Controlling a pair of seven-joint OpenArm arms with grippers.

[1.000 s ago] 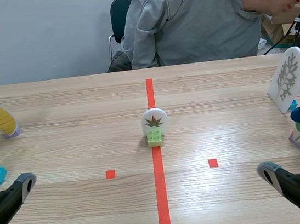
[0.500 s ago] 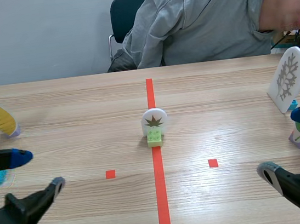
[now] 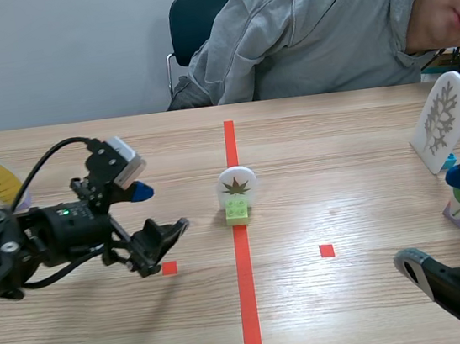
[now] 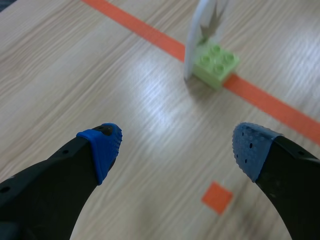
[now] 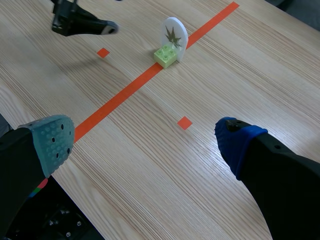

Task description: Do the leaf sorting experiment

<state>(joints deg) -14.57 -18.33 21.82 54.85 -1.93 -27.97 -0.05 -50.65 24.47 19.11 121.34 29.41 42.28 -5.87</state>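
In the scene view the left arm has come down and in from the left edge and now reaches toward the middle. Its left hand (image 3: pixel 160 208) hangs open and empty, near the card (image 3: pixel 237 186). This flat, round-topped white card bears a brown leaf. It stands upright in a studded green brick (image 3: pixel 237 213) on the centre tape line of the wood-grain surface (image 3: pixel 336 141). The right hand (image 3: pixel 436 219) stays low, spread wide, holding nothing.

In the left wrist view the blue dotted pads (image 4: pixel 102 145) are far apart. The brick (image 4: pixel 216 64) and the card (image 4: pixel 200 35), seen edge-on, lie ahead.

In the right wrist view the right hand (image 5: pixel 144 142) gapes, with one grey-green pad and one blue. The card (image 5: pixel 175 32) stands well ahead.
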